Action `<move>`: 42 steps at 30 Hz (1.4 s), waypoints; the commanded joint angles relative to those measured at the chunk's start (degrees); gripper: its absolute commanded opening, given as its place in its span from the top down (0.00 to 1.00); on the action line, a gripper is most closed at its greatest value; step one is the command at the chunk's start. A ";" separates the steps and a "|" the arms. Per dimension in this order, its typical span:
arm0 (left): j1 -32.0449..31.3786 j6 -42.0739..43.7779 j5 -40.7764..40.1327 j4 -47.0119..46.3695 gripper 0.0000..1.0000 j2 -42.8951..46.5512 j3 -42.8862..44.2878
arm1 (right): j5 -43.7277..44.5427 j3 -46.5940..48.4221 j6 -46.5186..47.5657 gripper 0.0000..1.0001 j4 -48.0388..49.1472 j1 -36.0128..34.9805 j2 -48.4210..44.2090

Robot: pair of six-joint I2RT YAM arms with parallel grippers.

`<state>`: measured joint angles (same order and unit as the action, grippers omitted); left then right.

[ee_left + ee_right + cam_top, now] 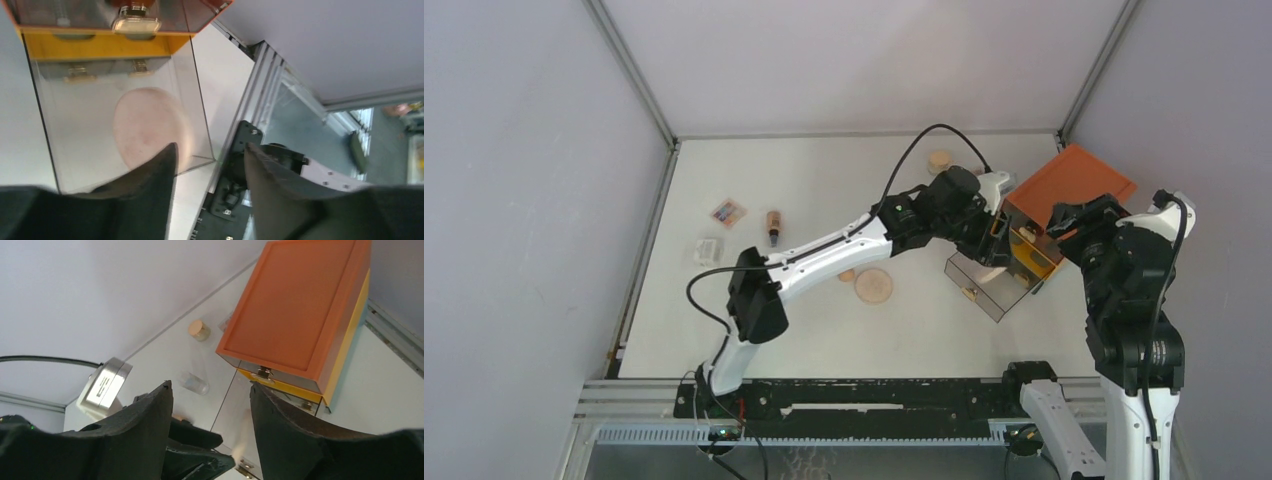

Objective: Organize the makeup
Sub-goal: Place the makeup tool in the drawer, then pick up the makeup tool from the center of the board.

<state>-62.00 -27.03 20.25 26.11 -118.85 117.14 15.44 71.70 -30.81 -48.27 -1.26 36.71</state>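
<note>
My left gripper (210, 146) is open over the pulled-out clear drawer (70, 135) of the orange-topped box (1069, 182). A round tan disc (147, 125) lies blurred inside that drawer, just beyond the left finger, with nothing between the fingers. From above, the left gripper (996, 246) sits at the box front over the drawer (984, 292). My right gripper (211, 384) stands open and empty above the box (300, 310). More makeup lies on the table: a large tan disc (873, 286), a peach bottle (773, 227) and a small palette (728, 212).
A small round capped jar (939, 160) stands behind the left arm, also seen as the jar (199, 330) beside the box. A white piece (708, 250) lies at the far left. A clear glass item (195, 383) rests near the drawer. Grey walls close in three sides.
</note>
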 commanded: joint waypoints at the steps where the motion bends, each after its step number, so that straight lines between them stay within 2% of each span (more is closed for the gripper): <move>1: -0.27 0.53 0.95 3.05 0.30 -2.81 12.08 | 0.86 0.28 -0.17 0.34 -1.11 0.18 -0.13; 2: -0.23 1.42 0.35 4.38 0.26 -2.26 13.41 | 0.72 0.28 -0.18 0.34 -1.03 0.20 -0.21; 5: 1.08 2.28 -1.13 4.41 0.25 3.59 10.28 | -2.43 0.01 1.05 0.28 -0.01 0.20 0.67; 8: 5.13 -0.78 -1.97 0.69 0.27 13.73 -1.84 | -13.32 -0.70 3.21 0.26 2.57 -0.10 3.29; 10: 9.33 -1.56 -8.68 -1.25 0.28 22.61 -14.46 | -21.11 -2.93 4.11 0.26 5.38 -3.02 5.09; 12: 13.33 -2.56 -14.62 -0.76 0.28 28.83 -23.39 | -20.25 -4.11 5.00 0.26 7.90 -9.79 8.40; 16: 22.17 -7.08 -20.24 0.18 0.28 38.76 -40.36 | -8.98 -3.70 8.98 0.25 12.11 -30.37 16.74; 18: 26.91 -8.76 -21.72 0.89 0.28 43.69 -47.32 | -8.69 -1.84 9.06 0.24 12.28 -35.37 23.52; 21: 33.30 -8.47 -25.51 3.63 0.28 50.48 -54.45 | -11.75 1.88 7.11 0.25 11.27 -38.32 35.18; 25: 39.54 -7.87 -28.62 8.32 0.27 55.82 -57.84 | -11.52 8.48 4.10 0.26 9.11 -41.24 52.07; 31: 44.24 -8.84 -29.77 11.75 0.22 61.59 -61.63 | -7.56 23.94 -1.27 0.25 3.39 -42.96 72.50; 37: 45.64 -9.10 -29.34 13.17 0.20 64.34 -63.78 | -7.81 31.10 -5.07 0.29 0.93 -43.04 82.73; 42: 46.27 -8.91 -29.48 13.36 0.21 65.13 -64.30 | -11.42 28.54 -6.17 0.34 2.06 -43.66 84.53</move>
<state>-16.47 -35.20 -8.47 39.92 -55.35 53.95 5.91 100.18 -34.44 -46.28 -44.01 121.32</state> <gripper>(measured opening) 0.794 0.679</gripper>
